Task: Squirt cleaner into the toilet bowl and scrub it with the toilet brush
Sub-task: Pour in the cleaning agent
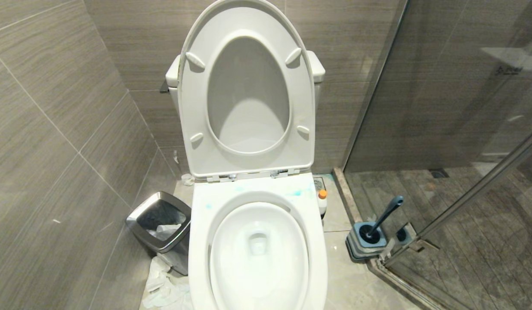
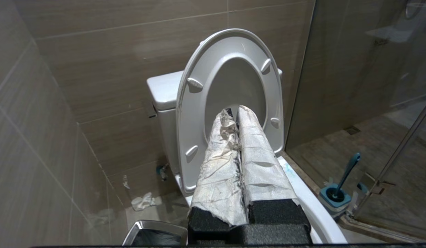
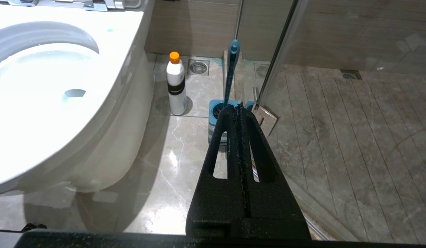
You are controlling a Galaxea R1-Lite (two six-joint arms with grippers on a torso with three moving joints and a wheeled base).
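Observation:
The toilet bowl (image 1: pixel 200 241) is open, its seat and lid (image 1: pixel 193 107) raised against the tank. Pale blue cleaner (image 1: pixel 297 193) smears the back of the rim and shows as a dot (image 3: pixel 109 30) in the right wrist view. The teal toilet brush (image 1: pixel 386 215) stands in its blue-grey holder (image 1: pixel 365 243) on the floor right of the bowl. My left gripper (image 2: pixel 235 112), its fingers wrapped in white paper, is shut and empty in front of the raised seat (image 2: pixel 195 113). My right gripper (image 3: pixel 236 107) is shut and empty, high over the floor well short of the toilet brush (image 3: pixel 231 75). Neither arm shows in the head view.
A white bottle with an orange cap (image 3: pixel 176 86) stands on the floor between bowl and brush. A chrome-rimmed bin (image 1: pixel 137 220) sits left of the bowl, with crumpled tissue (image 1: pixel 162 286) below it. A glass shower door (image 1: pixel 464 129) closes off the right side.

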